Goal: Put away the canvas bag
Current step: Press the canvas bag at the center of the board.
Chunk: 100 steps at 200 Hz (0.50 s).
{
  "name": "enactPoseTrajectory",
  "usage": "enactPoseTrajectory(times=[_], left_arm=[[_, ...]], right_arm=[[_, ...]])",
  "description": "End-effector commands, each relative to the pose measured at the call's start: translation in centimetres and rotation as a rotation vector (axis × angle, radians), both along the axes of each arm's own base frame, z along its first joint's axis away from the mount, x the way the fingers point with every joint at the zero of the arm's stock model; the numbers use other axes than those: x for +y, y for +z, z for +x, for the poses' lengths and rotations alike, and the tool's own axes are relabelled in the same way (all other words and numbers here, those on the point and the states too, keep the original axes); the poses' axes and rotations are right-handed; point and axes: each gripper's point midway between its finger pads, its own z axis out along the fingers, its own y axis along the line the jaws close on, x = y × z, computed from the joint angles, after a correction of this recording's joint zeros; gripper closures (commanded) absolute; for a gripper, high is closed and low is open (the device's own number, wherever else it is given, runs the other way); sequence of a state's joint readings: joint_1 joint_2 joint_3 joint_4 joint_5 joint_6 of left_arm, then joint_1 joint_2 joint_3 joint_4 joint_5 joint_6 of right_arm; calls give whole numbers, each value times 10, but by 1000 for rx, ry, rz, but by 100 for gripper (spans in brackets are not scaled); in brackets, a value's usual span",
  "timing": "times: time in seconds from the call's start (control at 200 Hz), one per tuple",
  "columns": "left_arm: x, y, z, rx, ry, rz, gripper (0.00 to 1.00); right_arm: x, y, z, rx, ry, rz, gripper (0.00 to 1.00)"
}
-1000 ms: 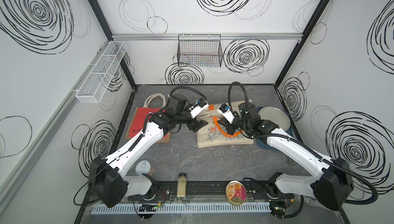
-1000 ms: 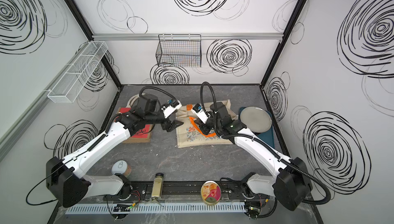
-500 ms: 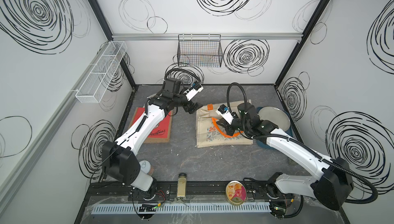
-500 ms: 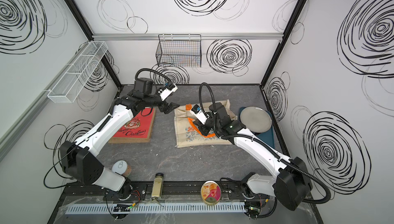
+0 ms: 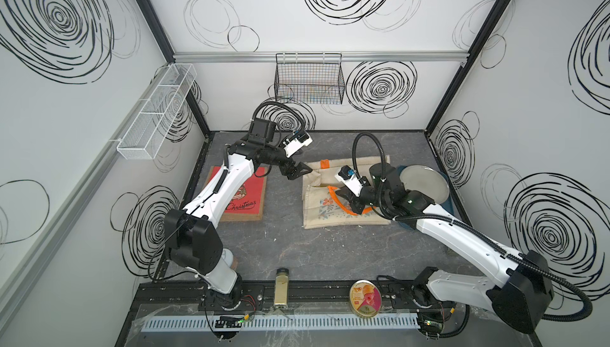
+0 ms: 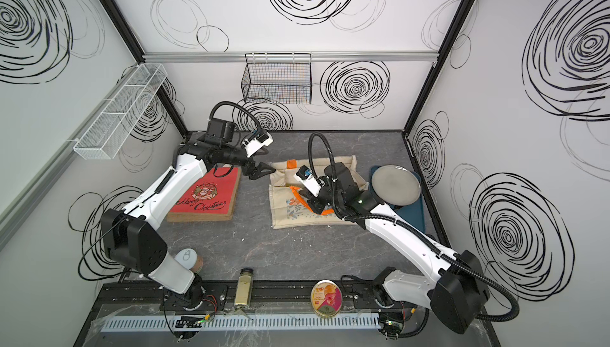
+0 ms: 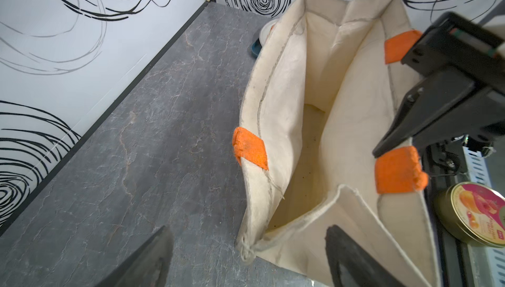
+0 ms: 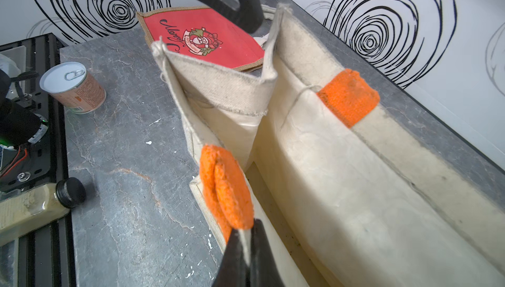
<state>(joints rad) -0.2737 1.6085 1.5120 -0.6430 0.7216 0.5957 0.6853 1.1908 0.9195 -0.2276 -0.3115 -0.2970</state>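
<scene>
- Got the canvas bag [image 5: 325, 211] standing mid-bench, red bag [image 5: 244, 193] at its 9 o'clock.
- Pinching its rim tight, beside the orange handle [image 8: 226, 187], with right gripper [image 8: 244, 233].
- Holding left gripper [image 5: 300, 174] wide open at bag's 10 o'clock corner.

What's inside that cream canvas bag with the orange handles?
The canvas bag gapes open, and the cream lining that shows has nothing lying in it. Its deepest corners are covered by the folded side panels, so those cannot be checked.
</scene>
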Motion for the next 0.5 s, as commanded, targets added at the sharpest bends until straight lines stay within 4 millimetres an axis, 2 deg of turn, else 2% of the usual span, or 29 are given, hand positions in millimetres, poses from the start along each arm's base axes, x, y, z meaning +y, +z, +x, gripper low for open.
enactPoseTrajectory(times=[0.0, 0.105, 0.22, 0.43, 0.495], left_arm=[[9, 4, -9, -43, 23, 61, 6], [24, -19, -1, -38, 69, 177, 6], [22, -31, 1, -29, 53, 215, 7], [-18, -36, 5, -13, -36, 183, 8], [-29, -36, 1, 13, -82, 162, 13]], right_arm=[[0, 9, -2, -34, 8, 16, 95], [1, 10, -3, -32, 19, 22, 95], [3, 9, -6, -23, 35, 26, 95], [3, 9, -6, -26, 34, 27, 94], [3, 11, -5, -31, 29, 29, 94]])
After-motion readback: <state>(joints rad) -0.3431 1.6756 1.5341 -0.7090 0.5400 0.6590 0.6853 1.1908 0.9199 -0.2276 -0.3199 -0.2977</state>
